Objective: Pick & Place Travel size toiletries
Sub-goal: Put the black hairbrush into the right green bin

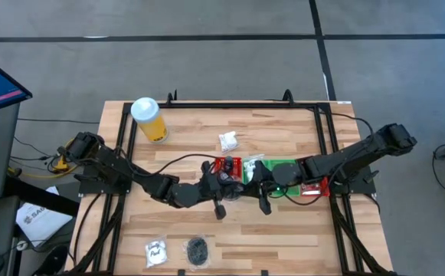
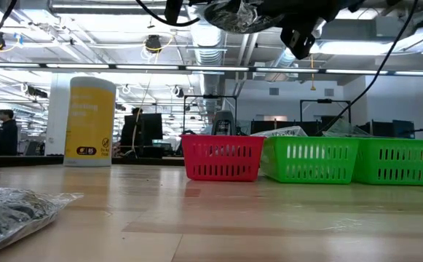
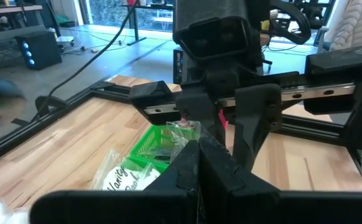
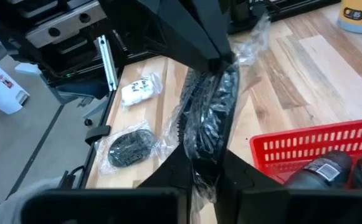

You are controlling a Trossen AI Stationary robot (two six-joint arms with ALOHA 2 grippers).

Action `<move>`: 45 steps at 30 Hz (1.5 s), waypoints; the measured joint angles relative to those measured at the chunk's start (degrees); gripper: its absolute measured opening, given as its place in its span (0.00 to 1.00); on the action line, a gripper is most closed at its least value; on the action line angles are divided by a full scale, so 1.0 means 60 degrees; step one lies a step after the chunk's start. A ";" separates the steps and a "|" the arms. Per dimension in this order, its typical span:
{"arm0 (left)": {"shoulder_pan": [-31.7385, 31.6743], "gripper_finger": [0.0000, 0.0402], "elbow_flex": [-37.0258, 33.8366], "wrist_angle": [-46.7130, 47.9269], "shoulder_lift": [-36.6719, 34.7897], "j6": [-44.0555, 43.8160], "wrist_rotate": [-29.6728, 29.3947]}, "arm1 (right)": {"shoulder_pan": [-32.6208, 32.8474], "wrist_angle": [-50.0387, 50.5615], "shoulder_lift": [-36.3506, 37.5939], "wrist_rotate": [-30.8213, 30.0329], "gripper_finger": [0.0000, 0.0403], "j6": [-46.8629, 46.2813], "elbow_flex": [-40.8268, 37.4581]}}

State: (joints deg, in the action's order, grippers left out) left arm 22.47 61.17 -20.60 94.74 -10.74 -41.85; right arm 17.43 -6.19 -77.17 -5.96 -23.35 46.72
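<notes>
Nearest the low camera, a clear bag of black round pieces (image 2: 11, 207) lies at the table's near edge, left of centre; a white sachet (image 1: 155, 251) sits just left of it. Above mid-table both grippers meet over the red tray (image 1: 227, 166). Left gripper (image 3: 196, 168) clenched on a second clear bag (image 4: 212, 109) of black pieces; right gripper (image 4: 202, 168) pinches the same bag's other end. Another white sachet (image 1: 227, 141) lies farther back, right of the yellow cylinder (image 1: 150, 119).

Mid-table blocked: both arms meet over red tray (image 1: 227, 166) & green tray (image 1: 286, 169). Yellow cylinder (image 1: 150, 119) at far-left corner. Near edge open betw sachet (image 1: 155, 251) & black-piece bag (image 1: 197, 249).
</notes>
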 joint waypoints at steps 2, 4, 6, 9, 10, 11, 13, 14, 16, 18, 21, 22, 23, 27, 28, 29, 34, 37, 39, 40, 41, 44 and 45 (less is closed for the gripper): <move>0.0011 0.00 -0.0003 0.0014 -0.0001 0.0005 -0.0047 | -0.0010 0.0012 0.0000 -0.0003 0.04 0.0147 0.0000; 0.0017 0.00 -0.0004 0.0013 0.0000 0.0091 -0.0031 | -0.0008 0.0055 0.0044 -0.0002 0.04 0.0215 0.0000; 0.0017 0.01 -0.0004 -0.0023 -0.0001 0.0260 0.0011 | -0.0003 0.0242 0.0190 0.0015 0.04 0.0217 0.0000; 0.0017 0.04 -0.0015 0.0072 0.0003 0.0299 -0.0001 | -0.0010 0.0724 0.0373 -0.0039 0.04 0.0232 -0.0003; 0.0017 0.06 -0.0022 0.0080 0.0003 0.0304 -0.0033 | -0.0007 0.0859 0.0495 -0.0049 0.04 0.0236 -0.0011; 0.0017 0.07 -0.0012 0.0015 0.0001 0.0308 -0.0026 | -0.0003 0.0893 0.0562 -0.0061 0.04 0.0240 0.0000; 0.0017 0.10 -0.0008 0.0060 -0.0004 0.0308 -0.0029 | -0.0024 0.1404 0.0793 -0.0101 0.04 0.0244 0.0007; 0.0017 0.12 -0.0015 0.0165 0.0003 0.0318 -0.0034 | -0.0044 0.1664 0.0927 -0.0160 0.04 0.0240 0.0007; 0.0017 0.15 -0.0015 0.0207 0.0003 0.0321 -0.0050 | -0.0043 0.2177 0.1196 -0.0237 0.04 0.0223 0.0007; 0.0017 0.17 -0.0015 0.0231 0.0003 0.0321 -0.0048 | -0.0043 0.2835 0.1472 -0.0246 0.04 0.0076 0.0007; 0.0017 0.20 -0.0015 0.0254 0.0003 0.0321 -0.0043 | -0.0040 0.3872 0.1811 -0.0347 0.04 -0.0272 0.0007; 0.0017 0.20 -0.0015 0.0254 0.0003 0.0318 -0.0043 | -0.0043 0.4233 0.1929 -0.0443 0.04 -0.0382 0.0007; 0.0017 0.21 -0.0015 0.0262 0.0003 0.0317 -0.0040 | -0.0043 0.4591 0.2039 -0.0529 0.04 -0.0521 0.0007; 0.0021 0.21 -0.0015 0.0265 0.0003 0.0235 -0.0034 | -0.0043 0.6164 0.2458 -0.0950 0.04 -0.1090 0.0007; 0.0048 0.21 -0.0015 0.0267 0.0003 0.0228 -0.0032 | -0.0043 0.6481 0.2590 -0.1026 0.04 -0.1230 0.0007; 0.0053 0.21 -0.0015 0.0260 0.0003 0.0224 -0.0032 | -0.0043 0.6829 0.2717 -0.1085 0.04 -0.1377 0.0007; 0.0082 0.21 -0.0015 0.0260 0.0003 0.0215 -0.0029 | -0.0043 0.8199 0.3297 -0.1545 0.04 -0.2120 0.0007; 0.0082 0.21 -0.0015 0.0264 0.0003 0.0209 -0.0025 | -0.0043 0.9069 0.3515 -0.1788 0.04 -0.2669 0.0007; 0.0082 0.21 -0.0015 0.0270 0.0003 0.0150 -0.0025 | -0.0043 0.9699 0.3528 -0.2029 0.04 -0.3101 0.0007; 0.0082 0.21 -0.0015 0.0276 0.0003 0.0105 -0.0022 | -0.0043 1.0034 0.3504 -0.2089 0.04 -0.3320 0.0007; 0.0082 0.21 -0.0015 0.0276 0.0003 0.0027 -0.0022 | -0.0043 1.0389 0.3470 -0.2140 0.04 -0.3518 0.0007; 0.0082 0.21 -0.0015 0.0284 0.0003 -0.0036 -0.0022 | -0.0036 1.1092 0.3258 -0.2348 0.04 -0.4008 0.0007; 0.0079 0.21 -0.0015 0.0284 0.0003 -0.0036 -0.0022 | -0.0036 1.1225 0.3201 -0.2374 0.04 -0.4122 0.0007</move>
State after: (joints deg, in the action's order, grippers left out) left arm 22.94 61.08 -18.90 94.76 -10.96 -41.98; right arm 17.21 61.16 -57.96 -20.20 -48.08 46.76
